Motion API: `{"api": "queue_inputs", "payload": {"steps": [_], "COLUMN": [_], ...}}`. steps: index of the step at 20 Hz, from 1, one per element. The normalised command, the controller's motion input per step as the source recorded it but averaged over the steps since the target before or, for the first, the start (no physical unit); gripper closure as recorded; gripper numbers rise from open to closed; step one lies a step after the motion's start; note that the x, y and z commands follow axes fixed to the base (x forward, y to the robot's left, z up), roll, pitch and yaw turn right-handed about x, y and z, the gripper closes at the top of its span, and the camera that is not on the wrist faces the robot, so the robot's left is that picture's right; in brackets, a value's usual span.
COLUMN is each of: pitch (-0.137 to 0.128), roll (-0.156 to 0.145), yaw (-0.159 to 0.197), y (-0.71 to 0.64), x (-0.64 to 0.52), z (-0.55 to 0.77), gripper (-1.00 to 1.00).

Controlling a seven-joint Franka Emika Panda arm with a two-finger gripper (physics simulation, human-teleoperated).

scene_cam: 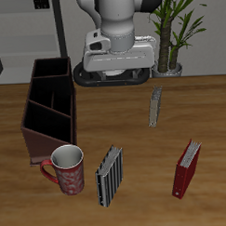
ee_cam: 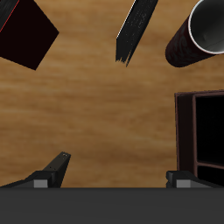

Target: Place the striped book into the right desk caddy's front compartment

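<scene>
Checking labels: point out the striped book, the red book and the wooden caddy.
Thin black-and-grey striped book (scene_cam: 108, 176): exterior view, middle of cover.
Red book standing on the table (scene_cam: 185, 169): exterior view, red cover.
Long dark reddish-brown wooden desk caddy (scene_cam: 38, 140): exterior view, front outer wall.

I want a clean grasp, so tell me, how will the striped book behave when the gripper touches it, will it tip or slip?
The striped book stands upright on a narrow edge, so a sideways nudge would probably topple it. It looks thin and stiff, likely light. Its smooth cover may slip between the fingers.
</scene>
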Motion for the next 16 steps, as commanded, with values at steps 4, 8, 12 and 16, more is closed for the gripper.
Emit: {"api": "queue_inputs", "payload": {"steps": [4, 8, 12, 16], "pitch": [-0.025, -0.032, 0.009, -0.007], "roll": [-0.035, 0.002, -0.012, -0.023], "yaw": [-0.011, -0.047, -0.019, -0.02], "y": [-0.16, -0.26, -0.24, -0.15], "x": [0.32, 0.4, 0.47, 0.37], "z": [0.08, 0.14, -0.03, -0.04], "gripper": [-1.0, -1.0, -1.0, -1.0]}}
